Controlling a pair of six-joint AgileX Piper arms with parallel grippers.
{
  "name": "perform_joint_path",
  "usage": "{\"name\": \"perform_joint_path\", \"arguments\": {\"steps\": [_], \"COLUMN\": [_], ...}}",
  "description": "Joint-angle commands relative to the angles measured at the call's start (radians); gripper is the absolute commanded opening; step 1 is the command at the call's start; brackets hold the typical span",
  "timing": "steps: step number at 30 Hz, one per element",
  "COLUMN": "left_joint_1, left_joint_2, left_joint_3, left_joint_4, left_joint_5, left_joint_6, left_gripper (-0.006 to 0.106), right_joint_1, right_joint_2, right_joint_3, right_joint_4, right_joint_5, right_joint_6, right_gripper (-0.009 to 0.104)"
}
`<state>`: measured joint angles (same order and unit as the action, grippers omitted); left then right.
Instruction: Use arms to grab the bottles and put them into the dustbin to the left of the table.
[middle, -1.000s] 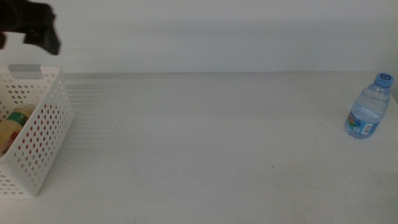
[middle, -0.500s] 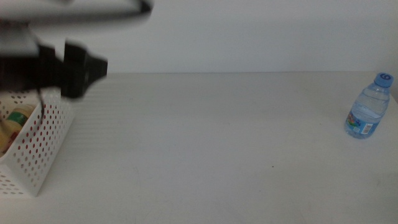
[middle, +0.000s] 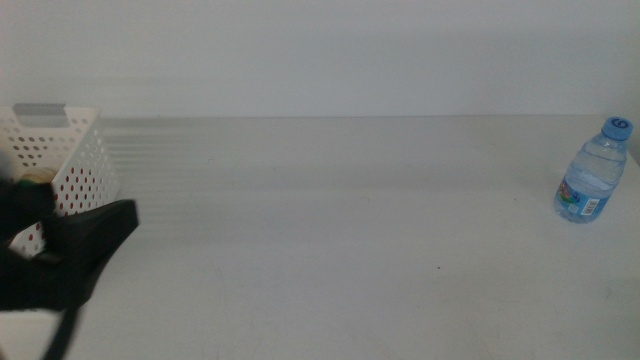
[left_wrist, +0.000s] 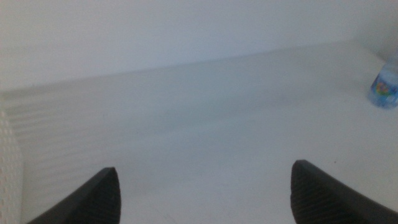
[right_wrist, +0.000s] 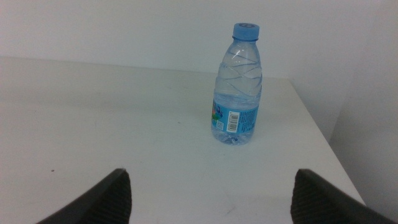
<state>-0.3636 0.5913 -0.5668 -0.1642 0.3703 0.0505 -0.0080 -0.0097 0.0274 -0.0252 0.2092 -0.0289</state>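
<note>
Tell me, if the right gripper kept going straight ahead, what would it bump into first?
Probably the water bottle. The right gripper is open and points across the bare table, with the upright bottle ahead between its jaws, slightly off centre. Depth is hard to judge.

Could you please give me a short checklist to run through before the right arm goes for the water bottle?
1. Water bottle upright, cap on, near the table's right edge: ok.
2. Right gripper open and empty, facing the bottle: ok.
3. Nothing lying between right gripper and bottle: ok.
4. Left gripper open, empty, fairly high in front of the dustbin: ok.
5. Way to the dustbin free: not ok, left arm in front of it.
6. Room left inside the dustbin: cannot tell.
</note>
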Motion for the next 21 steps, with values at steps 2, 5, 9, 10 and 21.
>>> {"name": "perform_joint_path", "arguments": {"steps": [2, 5, 9, 10, 21], "left_joint_1": [-0.006, -0.006, -0.019, -0.034, -0.134], "left_joint_2": [-0.074, -0.128, -0.175, -0.181, -0.189], "left_joint_3": [-0.001, 0.033, 0.076, 0.082, 0.096], "left_joint_4": [-0.02, -0.02, -0.02, -0.02, -0.017], "left_joint_5": [-0.047, -0.04, -0.042, -0.044, -0.062], "left_joint_6": [-0.003, -0.003, -0.01, -0.01, -0.004], "left_gripper": [0.09, 0.09, 0.09, 0.09, 0.09], "right_joint_1": [-0.006, -0.006, -0.006, -0.006, -0.006], "right_joint_2": [-0.027, -0.027, -0.027, -0.027, -0.027], "right_joint_3": [-0.007, -0.007, -0.007, -0.007, -0.007], "right_joint_4": [-0.007, -0.007, -0.007, -0.007, -0.007], "right_joint_5": [-0.077, -0.077, -0.077, -0.077, -0.077], "right_joint_6": [-0.006, -0.006, -0.006, -0.006, -0.006], "right_gripper": [0.067, 0.067, 0.067, 0.067, 0.067]}}
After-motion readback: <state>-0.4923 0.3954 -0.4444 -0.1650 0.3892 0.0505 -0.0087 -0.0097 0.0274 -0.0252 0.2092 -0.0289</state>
